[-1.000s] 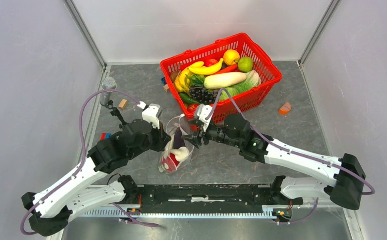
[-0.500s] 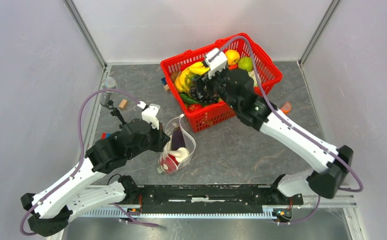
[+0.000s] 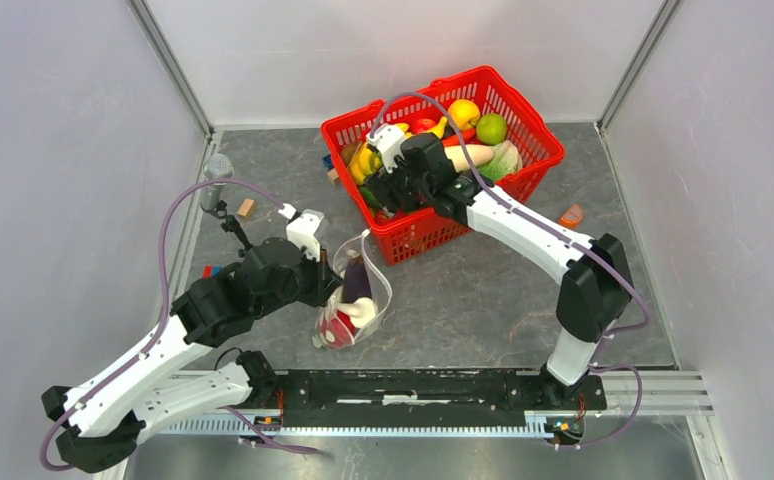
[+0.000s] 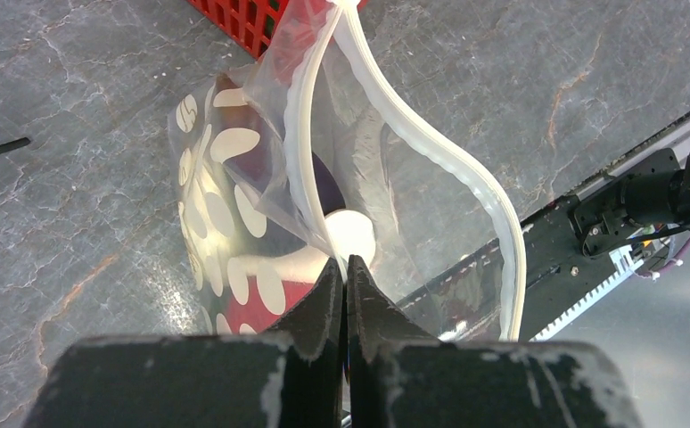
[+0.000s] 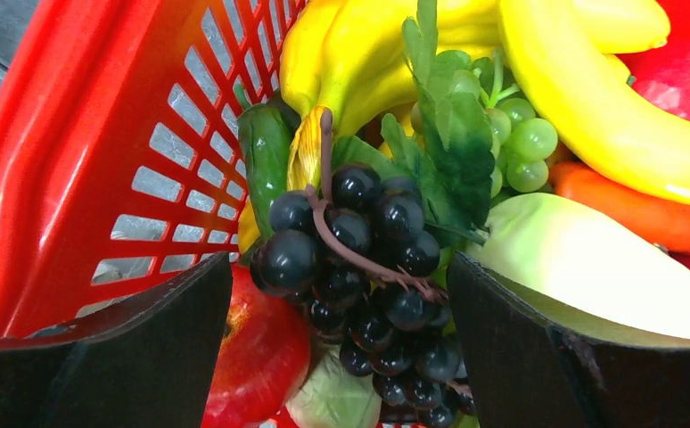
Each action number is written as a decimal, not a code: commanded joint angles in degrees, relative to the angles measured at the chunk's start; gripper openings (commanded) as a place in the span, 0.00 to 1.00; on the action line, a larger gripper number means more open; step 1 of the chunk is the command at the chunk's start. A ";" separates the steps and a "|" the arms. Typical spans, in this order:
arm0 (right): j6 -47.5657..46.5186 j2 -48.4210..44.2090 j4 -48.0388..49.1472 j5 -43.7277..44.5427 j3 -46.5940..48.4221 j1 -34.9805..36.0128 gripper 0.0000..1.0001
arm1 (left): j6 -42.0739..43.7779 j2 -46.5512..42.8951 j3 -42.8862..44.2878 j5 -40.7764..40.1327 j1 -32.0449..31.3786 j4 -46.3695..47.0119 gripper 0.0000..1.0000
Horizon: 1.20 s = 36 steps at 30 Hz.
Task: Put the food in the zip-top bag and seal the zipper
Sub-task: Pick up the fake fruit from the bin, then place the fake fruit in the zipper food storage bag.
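The dotted clear zip-top bag (image 3: 355,300) lies open in front of the red basket (image 3: 548,150), with a red-and-white food piece (image 4: 266,290) and a dark purple one (image 4: 325,183) inside. My left gripper (image 4: 343,267) is shut on the bag's left edge, and the whitish zipper strip (image 4: 453,165) curves open to its right. My right gripper (image 5: 340,294) is open inside the basket, its jaws standing either side of a bunch of black grapes (image 5: 359,259). A red apple (image 5: 257,357), a white radish (image 5: 591,267) and bananas (image 5: 591,116) lie around the grapes.
The basket (image 5: 74,178) also holds a yellow citrus (image 3: 463,112), a green fruit (image 3: 491,128) and green grapes (image 5: 520,143). An orange wedge (image 3: 570,215) lies to the right of the basket. Small blocks (image 3: 247,208) lie at the left. A black rail (image 3: 413,385) runs along the near edge.
My right arm swung from the bag's mouth up to the basket, then down over its near left corner above the black grapes. My left gripper kept its hold on the bag.
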 commanded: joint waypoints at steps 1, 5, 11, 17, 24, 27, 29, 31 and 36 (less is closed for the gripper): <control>-0.64 2.00 0.28 2.14 4.47 -0.03 0.93 | 1.22 -0.77 1.94 0.82 0.23 1.39 0.03; -0.94 3.79 -1.72 3.85 5.73 -0.03 0.75 | 1.25 -0.85 1.30 0.10 0.22 1.57 0.04; -0.86 -2.32 7.61 5.33 -1.11 -0.05 0.29 | 1.53 0.44 1.38 1.14 0.18 2.60 0.04; 0.43 -11.45 18.88 6.73 -11.11 -0.20 0.06 | 1.53 0.95 1.03 1.53 0.22 3.15 0.04; 4.15 -21.47 30.72 4.57 -20.23 -1.00 0.03 | 1.45 0.76 0.42 1.58 0.22 3.85 0.04; 5.21 -25.24 32.98 1.33 -21.47 -1.00 0.03 | 1.43 0.82 0.29 1.81 0.18 4.18 0.04; 6.94 -27.75 34.70 -1.92 -22.04 -1.04 0.03 | 1.41 0.90 0.24 1.95 0.22 4.33 0.04; 8.57 -29.88 35.66 -6.03 -22.26 -1.00 0.03 | 1.45 0.95 0.15 2.04 0.22 4.48 0.04; 14.15 -34.26 37.82 -15.47 -23.45 -1.01 0.04 | 1.32 0.96 0.15 2.09 0.22 4.68 0.04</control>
